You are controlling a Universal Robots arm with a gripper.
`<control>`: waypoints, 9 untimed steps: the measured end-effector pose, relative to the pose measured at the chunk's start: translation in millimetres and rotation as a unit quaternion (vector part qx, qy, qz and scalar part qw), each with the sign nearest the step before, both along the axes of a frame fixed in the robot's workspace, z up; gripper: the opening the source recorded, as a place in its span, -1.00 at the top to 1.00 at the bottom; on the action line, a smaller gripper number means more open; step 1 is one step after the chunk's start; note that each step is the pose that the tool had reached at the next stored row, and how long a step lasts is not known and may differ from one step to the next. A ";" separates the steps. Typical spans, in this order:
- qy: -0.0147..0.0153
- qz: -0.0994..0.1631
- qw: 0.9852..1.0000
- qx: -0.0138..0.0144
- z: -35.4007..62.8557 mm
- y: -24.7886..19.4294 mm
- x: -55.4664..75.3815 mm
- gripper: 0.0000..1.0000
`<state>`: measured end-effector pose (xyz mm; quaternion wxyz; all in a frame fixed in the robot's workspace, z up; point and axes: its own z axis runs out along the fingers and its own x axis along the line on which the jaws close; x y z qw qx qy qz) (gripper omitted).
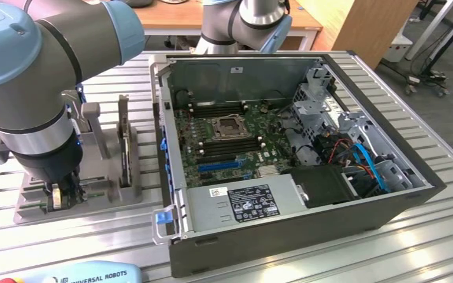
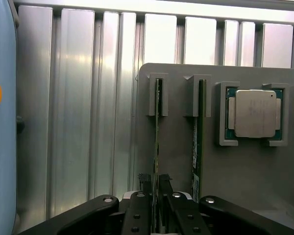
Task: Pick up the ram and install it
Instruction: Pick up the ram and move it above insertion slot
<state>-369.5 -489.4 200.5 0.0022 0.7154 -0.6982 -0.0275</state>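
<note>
The ram [image 2: 157, 132] is a thin green stick standing on edge in a slot of the grey holder [image 2: 176, 147]. My gripper [image 2: 156, 180] is shut around its middle, with a black fingertip [image 2: 146, 180] pressed against each side. A second ram stick [image 2: 198, 132] stands in the neighbouring slot, untouched. In the exterior view my gripper [image 1: 56, 199] is down in the grey holder [image 1: 92, 194], at that view's left, beside the open computer case [image 1: 384, 203]. The motherboard [image 1: 226, 138] lies exposed inside the case, with long dark memory slots on both sides of the processor socket [image 1: 230, 127].
A square silver processor chip [image 2: 255, 113] rests in its own pocket of the holder. A hard drive [image 1: 124, 144] stands upright in the holder behind my gripper. A blue teach pendant [image 1: 85, 274] lies at the ribbed metal table's front edge. Cables and a power supply [image 1: 246, 203] fill the case's near side.
</note>
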 end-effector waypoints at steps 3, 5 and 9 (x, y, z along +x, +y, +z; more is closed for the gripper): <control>0.000 0.000 1.000 0.000 0.0 0.0 0.0 0.59; 0.000 0.000 1.000 0.000 0.0 0.0 0.0 0.59; 0.000 0.000 1.000 0.000 0.0 0.0 0.0 0.75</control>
